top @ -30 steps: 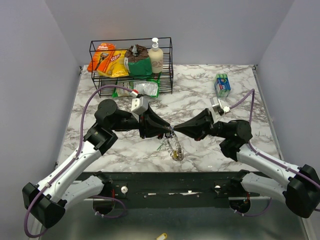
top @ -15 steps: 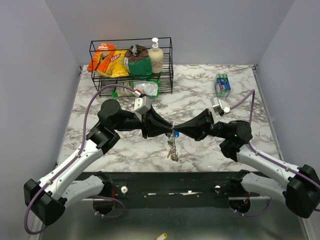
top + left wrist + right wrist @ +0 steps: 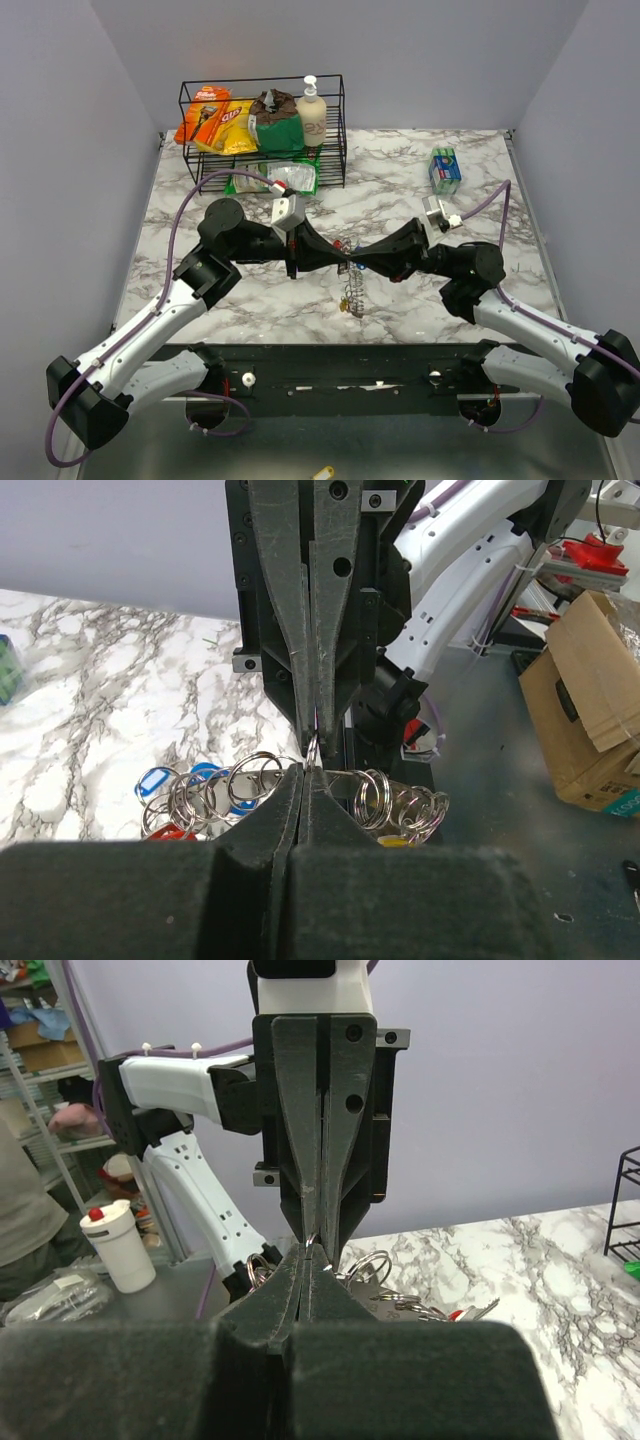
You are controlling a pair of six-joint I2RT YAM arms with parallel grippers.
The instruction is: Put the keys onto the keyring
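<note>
While the two arms point at each other over the middle of the marble table (image 3: 450, 215), their tips meet nose to nose, almost touching. The left gripper (image 3: 304, 772) has its fingers pressed fully together, and a thin silvery wire comes out on both sides of its tip – this looks like the keyring (image 3: 338, 773), pinched there. The right gripper (image 3: 308, 1250) is also closed tight, and in the left wrist view a small silver sliver sits between its fingertips, so it seems to nip the same wire, just beside the other grip. The keys (image 3: 160, 783) are gathered around this meeting point with many small split rings: blue tags and a red one on one side of the fingers, a bit of yellow on the other. From above, the bunch hangs down under the two tips, over the near part of the table; whether its lowest end touches the marble cannot be told. Well apart from it, a black rack (image 3: 260, 82) with snack bags and a bottle stands at the far left, and a blue-green box (image 3: 444, 170) lies at the far right.
</note>
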